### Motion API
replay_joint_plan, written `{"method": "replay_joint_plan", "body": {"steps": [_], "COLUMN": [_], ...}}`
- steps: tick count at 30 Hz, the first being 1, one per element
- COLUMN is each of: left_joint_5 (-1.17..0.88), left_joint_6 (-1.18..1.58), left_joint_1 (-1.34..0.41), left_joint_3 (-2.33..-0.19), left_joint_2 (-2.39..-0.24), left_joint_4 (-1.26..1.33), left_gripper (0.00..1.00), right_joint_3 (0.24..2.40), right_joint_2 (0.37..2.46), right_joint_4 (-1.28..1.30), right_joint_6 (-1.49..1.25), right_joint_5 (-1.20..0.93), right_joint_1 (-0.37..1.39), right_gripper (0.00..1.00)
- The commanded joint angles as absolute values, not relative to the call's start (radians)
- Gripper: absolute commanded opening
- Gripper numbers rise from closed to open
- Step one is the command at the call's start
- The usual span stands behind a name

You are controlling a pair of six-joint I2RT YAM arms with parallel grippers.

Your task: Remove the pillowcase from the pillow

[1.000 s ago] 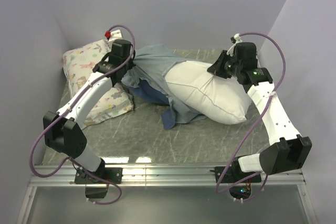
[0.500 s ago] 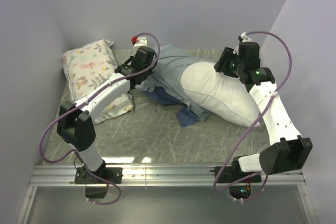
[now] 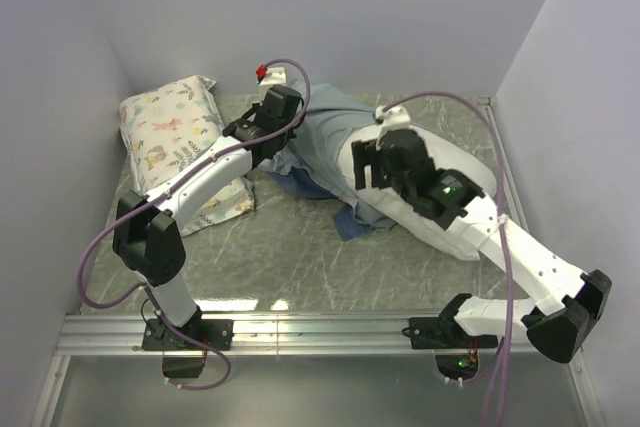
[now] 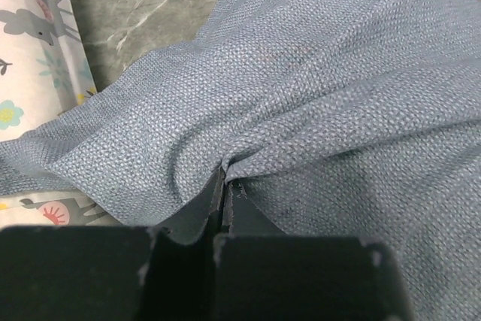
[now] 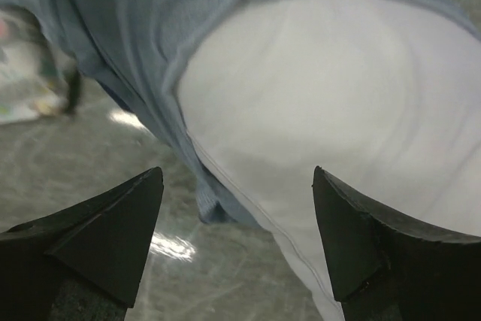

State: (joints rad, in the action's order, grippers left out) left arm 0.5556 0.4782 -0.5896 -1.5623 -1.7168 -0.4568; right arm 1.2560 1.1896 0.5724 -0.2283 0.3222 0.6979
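Top: left pincer [image 3: 282, 142] is clamped on the pillowcase [image 3: 325, 132], which is bunched at 12 o'clock on the counter [image 3: 290, 257]. The printed pillow [image 3: 170, 132] sits at 10, and the right pincer [image 3: 360, 162] is over the heap's 3 o'clock side.
Left wrist: I see jaws fully closed, a fold of blue-grey cloth pinched between them.
Right wrist: jaws wide apart, holding nothing, above the pillow [image 5: 323, 110], whose bare white end sticks out of the pillowcase toward 4 o'clock.
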Motion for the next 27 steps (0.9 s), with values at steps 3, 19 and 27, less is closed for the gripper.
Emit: {"method": "replay_joint_plan", "body": {"steps": [3, 19, 27], "left_joint_5": [0.557, 0.497, 0.42], "left_joint_6": [0.448, 0.403, 0.414], "left_joint_1": [-0.592, -0.591, -0.617], "left_joint_3": [-1.628, -1.713, -1.704], "left_joint_2": [-1.71, -1.666, -1.457], "left_joint_4": [-0.446, -0.474, -0.419], "left_gripper": [0.0, 0.31, 0.89], "right_joint_3": [1.106, 1.452, 1.768], "right_joint_2": [1.193, 1.451, 1.417], "right_joint_4": [0.532, 0.692, 0.744], "right_joint_6": [-0.183, -0.241, -0.261], "right_joint_5": [0.526, 0.634, 0.155], "right_joint_1": [0.781, 0.769, 0.569], "right_gripper": [0.91, 0.0, 0.0]}}
